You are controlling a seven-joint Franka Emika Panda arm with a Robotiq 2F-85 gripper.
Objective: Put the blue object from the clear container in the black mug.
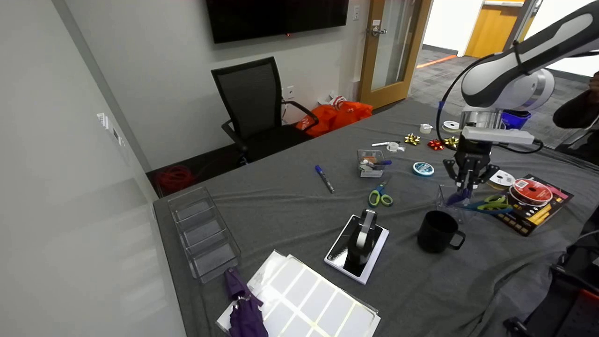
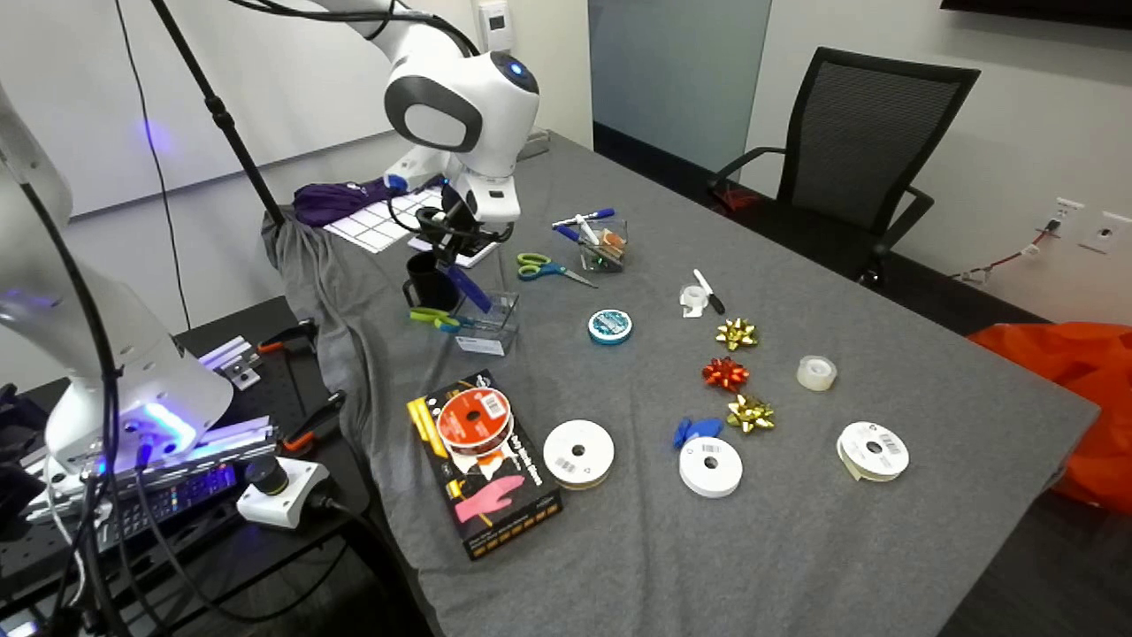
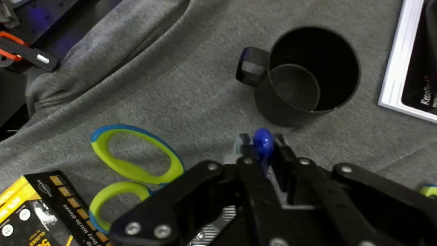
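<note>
Black two-finger gripper (image 3: 263, 143): jaws clamp slim elongated bright-blue object (image 2: 469, 289) near its rounded upper end. Object's long axis: oblique; lower end slants down and sideways from jaws, toward clear rectangular plastic container (image 2: 502, 329) beneath. Plain black cylindrical mug (image 1: 435, 236): near jaws, to one side. White-and-grey jointed arm (image 2: 451, 80): bent above jaws, gripper aimed downward.

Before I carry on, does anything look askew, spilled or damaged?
The slim bright-blue object hangs slanted rather than straight in the black gripper, and green-handled scissors jut sideways over the rim of the small clear container. No spill or damage shows.
</note>
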